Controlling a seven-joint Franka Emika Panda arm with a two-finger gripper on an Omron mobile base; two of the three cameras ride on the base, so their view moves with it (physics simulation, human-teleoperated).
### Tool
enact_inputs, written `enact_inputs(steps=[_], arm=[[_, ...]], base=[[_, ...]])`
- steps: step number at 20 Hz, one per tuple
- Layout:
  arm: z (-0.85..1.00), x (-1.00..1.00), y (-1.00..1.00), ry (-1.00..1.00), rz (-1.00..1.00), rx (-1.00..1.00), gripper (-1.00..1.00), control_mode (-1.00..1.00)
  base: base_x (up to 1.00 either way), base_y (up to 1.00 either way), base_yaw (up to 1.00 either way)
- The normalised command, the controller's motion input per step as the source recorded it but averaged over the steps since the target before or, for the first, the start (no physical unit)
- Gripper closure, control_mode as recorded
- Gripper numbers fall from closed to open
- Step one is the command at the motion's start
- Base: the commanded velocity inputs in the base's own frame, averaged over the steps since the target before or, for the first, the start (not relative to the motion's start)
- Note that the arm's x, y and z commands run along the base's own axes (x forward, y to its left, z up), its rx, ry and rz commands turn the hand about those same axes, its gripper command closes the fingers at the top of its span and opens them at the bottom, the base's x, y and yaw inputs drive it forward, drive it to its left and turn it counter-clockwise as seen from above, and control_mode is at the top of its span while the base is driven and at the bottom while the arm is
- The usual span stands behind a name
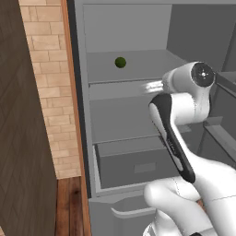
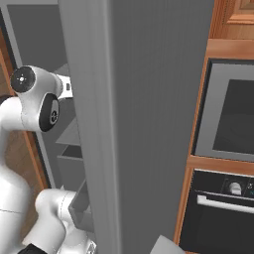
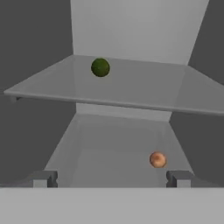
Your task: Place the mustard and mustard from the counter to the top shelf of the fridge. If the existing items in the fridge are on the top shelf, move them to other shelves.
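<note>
One green ball (image 3: pixel 100 67) sits on the top shelf (image 3: pixel 131 94); claw (image 3: pixel 110 178) wide open, empty.

white arm (image 1: pixel 184 138) elbow bent, end effector (image 3: pixel 111 179) open, empty
</note>
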Motion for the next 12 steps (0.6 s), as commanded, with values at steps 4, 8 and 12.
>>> enact_inputs(steps=[4, 8, 12], arm=[[0.59, 0.14, 0.48, -0.01, 0.0, 0.01, -1.0, -1.0], [0.41, 0.48, 0.42, 0.04, 0.01, 0.07, -1.0, -1.0], [0.2, 0.57, 0.14, 0.04, 0.02, 0.01, -1.0, -1.0]], base=[[0.0, 0.0, 0.0], [0.0, 0.0, 0.0], [0.0, 0.0, 0.0]])
